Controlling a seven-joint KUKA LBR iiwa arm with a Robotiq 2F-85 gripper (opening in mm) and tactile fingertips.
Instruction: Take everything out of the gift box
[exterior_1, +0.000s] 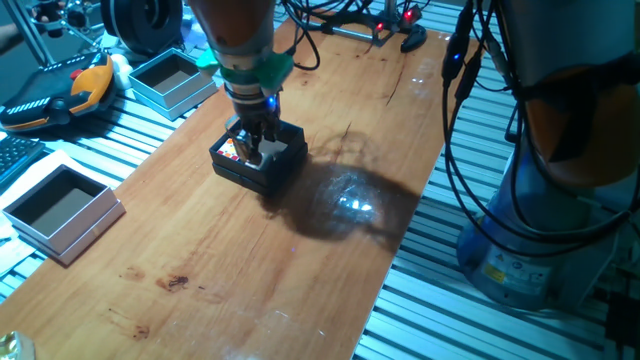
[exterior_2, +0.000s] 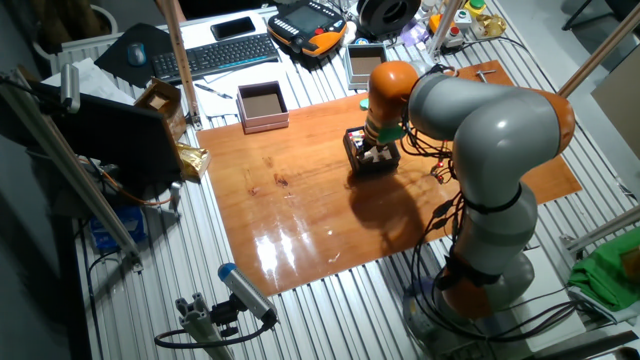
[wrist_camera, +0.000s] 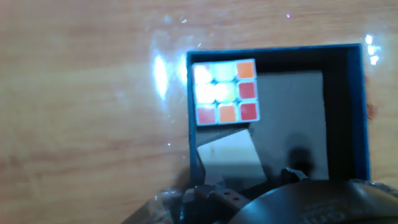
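Observation:
The black gift box (exterior_1: 283, 170) sits near the middle of the wooden table (exterior_1: 300, 260). Inside it, against one wall, lies a multicoloured puzzle cube (wrist_camera: 225, 91) with white, yellow, red and orange squares. A plain grey-beige block (wrist_camera: 229, 155) rests beside it on the brownish floor of the gift box (wrist_camera: 345, 112). My gripper (exterior_1: 258, 143) is lowered into the box, fingertips down at the beige block (exterior_1: 272, 153). In the hand view the gripper (wrist_camera: 252, 186) is only a dark blur covering the block's near edge, so its jaw gap is unclear. The box (exterior_2: 356, 152) is partly hidden by the arm.
Two pale blue-grey open boxes stand at the edge of the wood: one (exterior_1: 172, 80) behind the gift box, one (exterior_1: 62, 208) to the left. A keyboard (exterior_2: 225, 55), a teach pendant (exterior_1: 60, 90) and cables (exterior_1: 470, 150) lie around the table edges.

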